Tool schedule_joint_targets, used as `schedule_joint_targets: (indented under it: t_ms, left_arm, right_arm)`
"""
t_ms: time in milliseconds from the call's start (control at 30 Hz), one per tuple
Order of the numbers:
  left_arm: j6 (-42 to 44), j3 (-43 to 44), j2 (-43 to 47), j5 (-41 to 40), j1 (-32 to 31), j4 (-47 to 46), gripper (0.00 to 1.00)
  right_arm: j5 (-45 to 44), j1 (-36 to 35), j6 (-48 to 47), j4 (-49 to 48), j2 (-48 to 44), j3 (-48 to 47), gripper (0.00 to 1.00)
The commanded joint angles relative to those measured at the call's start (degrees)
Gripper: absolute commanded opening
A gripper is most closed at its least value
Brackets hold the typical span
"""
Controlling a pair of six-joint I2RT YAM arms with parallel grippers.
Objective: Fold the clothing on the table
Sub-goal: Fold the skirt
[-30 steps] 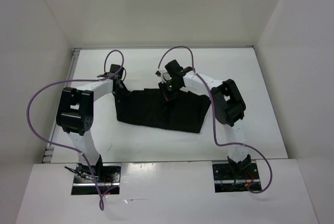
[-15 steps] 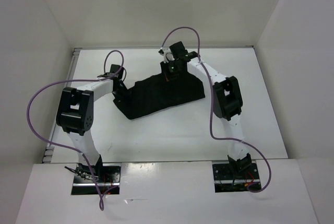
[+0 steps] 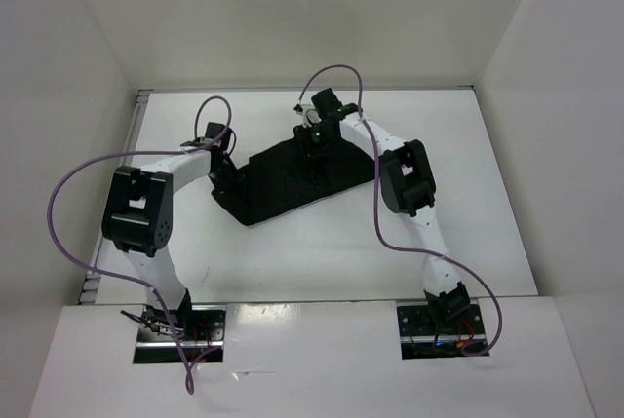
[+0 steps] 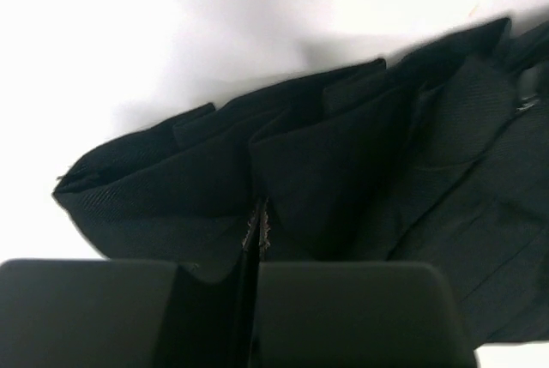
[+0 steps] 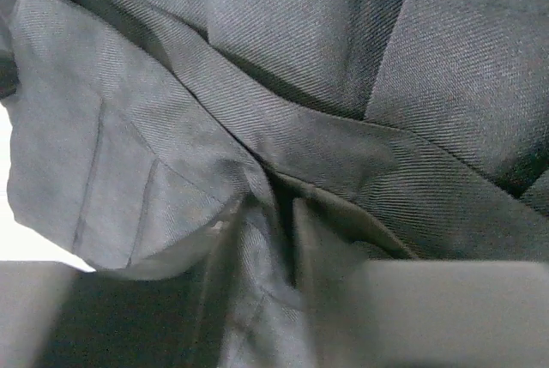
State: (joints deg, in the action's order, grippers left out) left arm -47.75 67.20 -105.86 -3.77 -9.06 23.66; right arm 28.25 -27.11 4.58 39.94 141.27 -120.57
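Note:
The clothing [image 3: 292,182] is a black pleated garment lying folded in a slanted band on the white table [image 3: 292,252]. My left gripper [image 3: 230,176] sits at its left end. In the left wrist view the jaws [image 4: 257,235] are pressed together on a pinch of the clothing [image 4: 343,153]. My right gripper [image 3: 314,148] rests on the band's upper edge. In the right wrist view its fingers [image 5: 287,256] stand apart, with a fold of the clothing [image 5: 300,85] lying loose between them.
White walls [image 3: 58,96] close in the table on three sides, and a thin metal rail [image 3: 139,121] runs along the left. Purple cables [image 3: 68,204] loop off both arms. The arm bases [image 3: 175,325] sit at the near edge.
The right gripper pulled the clothing's right part toward the back, swinging the band into a slant, then dropped slightly and parted its jaws. The left gripper has stayed put.

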Motion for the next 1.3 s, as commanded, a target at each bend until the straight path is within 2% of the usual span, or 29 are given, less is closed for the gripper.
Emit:
schedule_joint_targets:
  t_ms: [0,33,67,100,167,267,300,433,600,733,800,833,933,1267]
  left_arm:
    - [1.8,-1.5,7.0,-0.7,-0.5,5.1,0.09]
    - [1.8,-1.5,9.0,-1.2,-0.5,5.1,0.29]
    - [1.8,-1.5,10.9,-2.2,-0.5,5.1,0.4]
    - [1.8,-1.5,14.5,-2.2,-0.5,4.5,0.52]
    - [2.3,-1.5,17.6,-3.6,-0.5,3.9,0.76]
    - [3.4,-1.0,22.2,-3.6,-0.5,3.9,0.86]
    - [4.0,-1.0,23.7,-3.6,-0.5,3.9,0.88]
    - [5.2,-1.7,26.1,-0.8,-1.0,4.0,0.89]
    - [9.1,-2.9,26.6,8.3,-2.3,0.0,0.78]
    - [12.1,-1.8,28.1,14.0,-2.8,-2.9,0.77]
    - [12.8,-1.8,28.8,15.9,-2.8,-3.5,0.8]
    - [12.8,-2.5,29.6,16.8,-2.8,-4.1,0.87]
    - [12.8,-4.2,30.3,15.5,-3.3,-4.1,0.93]
    - [11.1,-7.0,33.6,13.4,-3.3,-1.5,0.97]
  right_arm:
    - [-0.4,0.2,0.6,-0.2,-3.3,-2.7,0.44]
    - [-0.4,0.2,1.3,-0.7,-6.3,-2.0,0.47]
    - [-0.4,0.8,2.4,-2.2,-7.9,-0.6,0.59]
    - [-0.4,1.4,3.0,-2.8,-9.5,-0.1,0.67]
    - [0.4,2.1,4.0,-2.8,-13.7,0.7,0.67]
    - [-1.9,2.6,4.0,-2.2,-18.4,2.5,0.68]
    - [-2.9,2.6,4.8,-2.2,-19.5,3.5,0.71]
    - [-6.9,2.6,7.4,-3.5,-23.8,11.5,0.73]
    - [-11.3,4.2,10.4,-6.8,-29.6,23.1,0.73]
    - [-13.4,6.1,12.9,-8.9,-34.9,29.6,0.73]
    - [-14.0,6.9,13.4,-8.9,-37.6,32.6,0.73]
    - [-14.0,7.5,14.3,-9.5,-38.6,33.6,0.73]
    - [-14.7,8.1,15.6,-10.2,-41.3,37.6,0.73]
    - [-15.3,8.7,16.8,-10.9,-43.1,43.1,0.74]
